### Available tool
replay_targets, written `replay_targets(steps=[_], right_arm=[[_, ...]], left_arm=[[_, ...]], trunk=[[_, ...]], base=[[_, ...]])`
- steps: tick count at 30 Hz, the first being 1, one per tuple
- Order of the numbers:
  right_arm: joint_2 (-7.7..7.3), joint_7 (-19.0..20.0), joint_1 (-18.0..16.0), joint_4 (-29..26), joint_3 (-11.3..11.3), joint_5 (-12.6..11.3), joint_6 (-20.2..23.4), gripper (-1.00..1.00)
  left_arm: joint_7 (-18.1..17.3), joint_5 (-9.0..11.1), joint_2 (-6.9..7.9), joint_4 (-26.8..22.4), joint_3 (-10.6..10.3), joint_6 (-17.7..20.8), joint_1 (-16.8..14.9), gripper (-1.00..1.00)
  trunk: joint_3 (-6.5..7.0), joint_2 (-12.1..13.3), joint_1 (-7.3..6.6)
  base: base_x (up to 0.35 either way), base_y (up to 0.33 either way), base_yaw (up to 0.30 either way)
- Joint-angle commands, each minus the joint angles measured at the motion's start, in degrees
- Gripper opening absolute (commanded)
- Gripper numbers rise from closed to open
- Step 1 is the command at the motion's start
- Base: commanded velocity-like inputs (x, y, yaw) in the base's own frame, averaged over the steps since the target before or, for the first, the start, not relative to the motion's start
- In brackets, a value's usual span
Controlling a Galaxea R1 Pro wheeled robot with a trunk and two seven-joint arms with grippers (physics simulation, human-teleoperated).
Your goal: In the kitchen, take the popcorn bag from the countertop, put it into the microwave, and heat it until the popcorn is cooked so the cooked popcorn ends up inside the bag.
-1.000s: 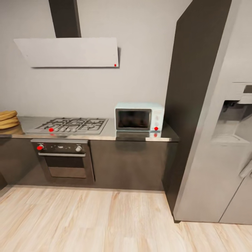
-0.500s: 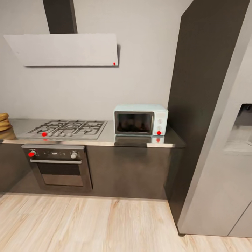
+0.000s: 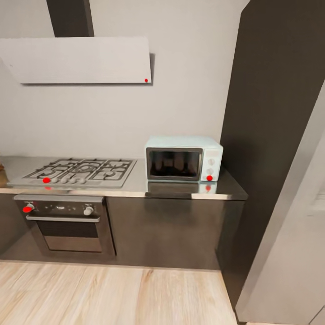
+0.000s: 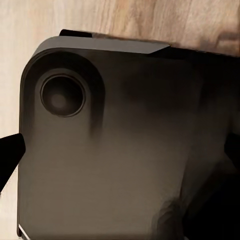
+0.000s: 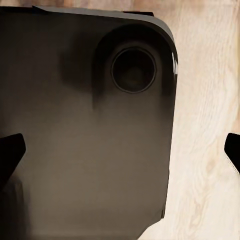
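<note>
Microwave: the microwave (image 3: 183,159) is sitting at the right end of the desk (image 3: 135,183), door shut, dark glass facing the robot, a red dot glowing at its lower right corner
Popcorn bag: a sliver of something brownish is showing at the far left edge of the desk in the head view, too small to name; I cannot tell where the bag is lying
Desk neighbours: the gas hob (image 3: 79,171) is lying left of the microwave, the built-in oven (image 3: 65,221) under it, the extractor hood (image 3: 76,60) above, a tall dark cabinet (image 3: 275,135) closing off the right end
Left hand: dark fingertips (image 4: 9,155) are showing at the picture's edges, spread apart, gripping nothing, hanging over the robot's own dark base (image 4: 105,165) and the wooden floor (image 4: 150,20)
Right hand: fingertips (image 5: 10,150) likewise apart and empty, pointing down
Key relation: the desk is lying ahead of and above both hands; if that sliver is the bag, the left arm is looking nearer
</note>
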Motion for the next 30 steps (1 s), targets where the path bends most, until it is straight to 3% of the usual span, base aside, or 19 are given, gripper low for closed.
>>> replay_targets(steps=[1,21,30], right_arm=[[0.0,0.0,0.0,0.0,0.0,0.0,-0.2,1.0],[0.0,0.0,0.0,0.0,0.0,0.0,-0.2,1.0],[0.08,0.0,0.0,0.0,0.1,0.2,-0.7,1.0]], left_arm=[[0.0,0.5,-0.02,-0.1,0.1,-0.1,0.0,1.0],[0.0,0.5,-0.02,0.0,0.1,-0.1,0.0,1.0],[0.0,0.5,-0.09,-0.1,0.1,-0.1,0.0,1.0]], trunk=[[-0.04,0.0,0.03],[-0.04,0.0,0.03],[-0.04,0.0,0.03]], base=[[0.289,0.0,0.0],[0.286,0.0,0.0],[0.038,0.0,0.0]])
